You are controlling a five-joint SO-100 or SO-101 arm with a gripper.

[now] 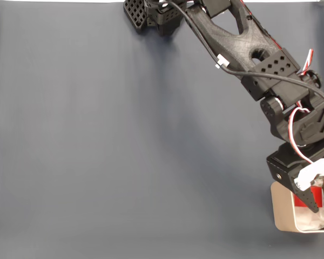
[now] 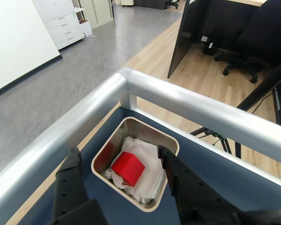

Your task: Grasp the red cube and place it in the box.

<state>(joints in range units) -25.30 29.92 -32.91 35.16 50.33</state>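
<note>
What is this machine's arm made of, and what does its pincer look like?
The arm is matte black plastic, chunky segments with rows of small round holes. A black cable and red-and-white wires run along it. The pincer has two black fingers; in the fixed view a white piece sits beside one.

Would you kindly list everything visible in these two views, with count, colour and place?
red cube: one, bright red, lying on the padding inside the box.
box: one, beige-grey, at the table's corner, lower right in the fixed view.
padding: one, white, lining the box.
table: one, dark blue-grey surface.
rail: silver, edging the table in the wrist view.
office chairs: two, black, on the wooden floor beyond.
arm: one, black, reaching from the top.
gripper: one, black, open above the box.
</note>
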